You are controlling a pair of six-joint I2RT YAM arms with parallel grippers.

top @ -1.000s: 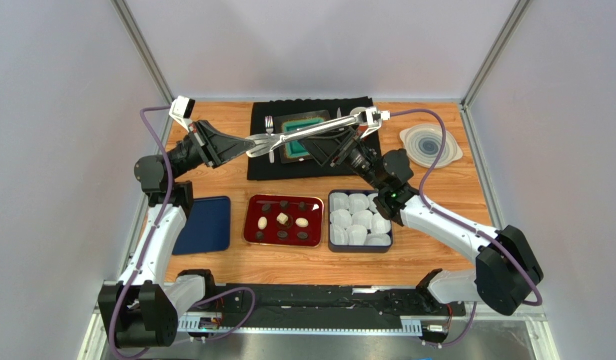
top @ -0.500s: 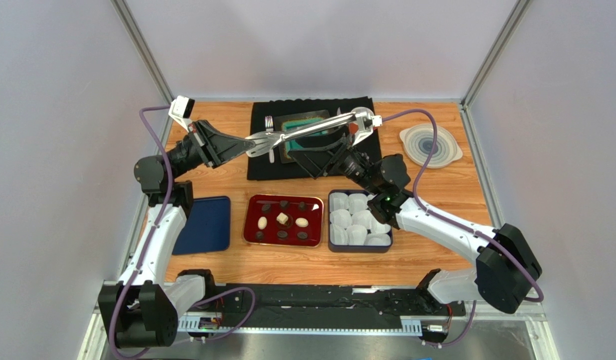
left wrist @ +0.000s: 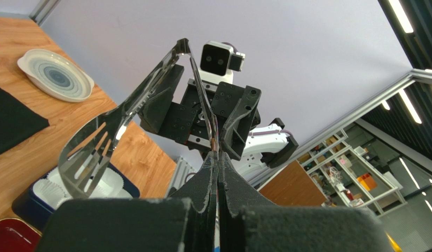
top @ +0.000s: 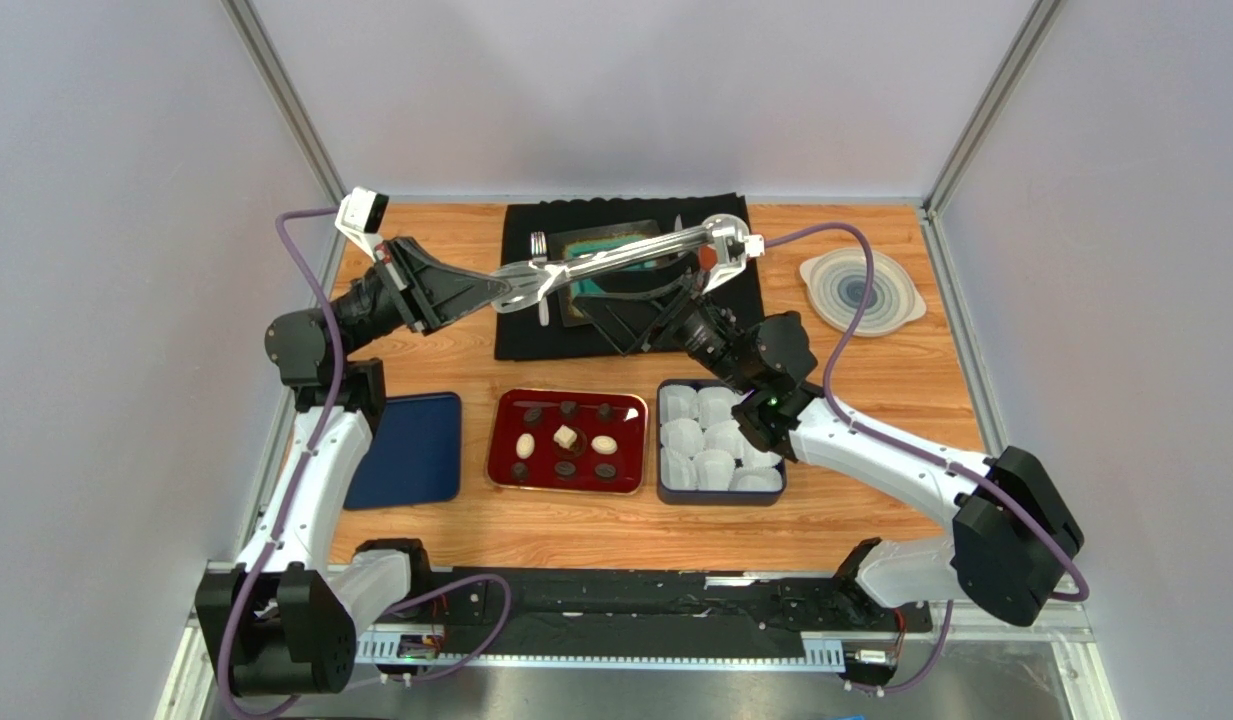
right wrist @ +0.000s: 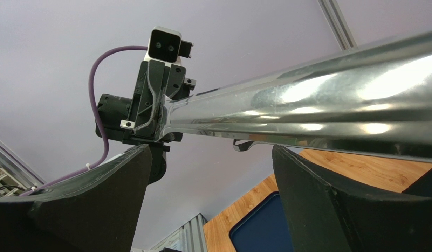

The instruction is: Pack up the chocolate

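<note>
At the near left of the table lay a flat dark blue tray (top: 412,447), with nothing on it. Above and beyond it, the left gripper (top: 492,287) reached toward the right, its jaws pressed together on one end of a pair of metal tongs (top: 622,258). In the left wrist view the fingers (left wrist: 205,181) pinched a thin blade of the tongs, and the slotted arm splayed off to the left.

The tongs stretched rightward in the air over a black mat (top: 525,338) at the far middle of the table, where a teal box (top: 595,248) sat.

Nearer the arms, right of the blue tray, the chocolate (top: 567,437) rested in a red tray (top: 499,458): dark rounds, two cream ovals and a pale cube, none of it touched by either gripper.

The right gripper (right wrist: 210,152) came in from the right beneath the tongs with its jaws wide apart. Its fingers (right wrist: 91,210) stood on the near side of the shiny shaft, and whether they touched it could not be told.

Just right of the red tray stood a dark blue box (top: 661,488) filled with white paper cups (top: 715,440). At the far right lay a ringed plate (top: 863,290).
</note>
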